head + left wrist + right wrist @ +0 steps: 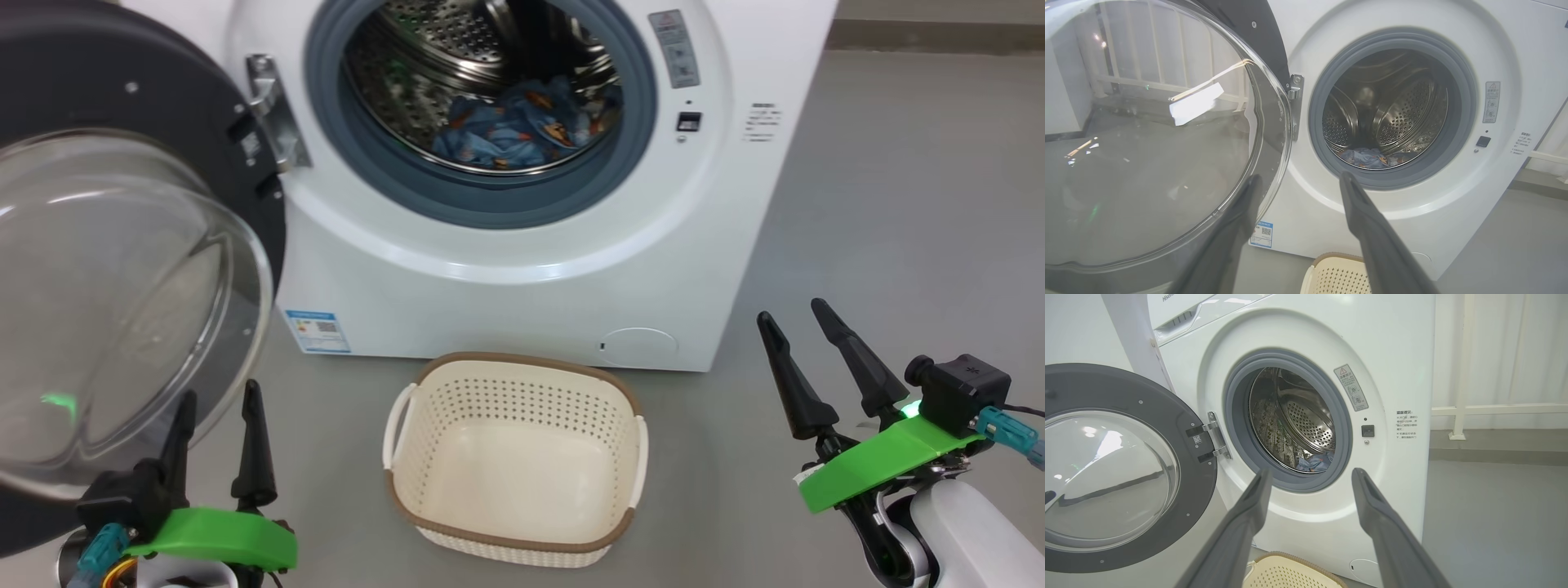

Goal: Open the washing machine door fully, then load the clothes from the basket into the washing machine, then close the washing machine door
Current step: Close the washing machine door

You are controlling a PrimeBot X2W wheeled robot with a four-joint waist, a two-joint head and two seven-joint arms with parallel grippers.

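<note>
Left gripper (220,389) beside open door (122,269)

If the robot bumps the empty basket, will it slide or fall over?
The basket looks like thin holed plastic with nothing inside, so it is probably light. It would likely slide on the smooth floor. It sits wide and low, so tipping seems unlikely.

There is one washing machine (522,310), having one washing machine door (82,98), one blue label (317,330) and one round flap (639,345). There is one basket (522,359). The clothes (514,131) make one heap; the single pieces I cannot count. The hands are two: left hand (219,392) and right hand (790,309).
</note>
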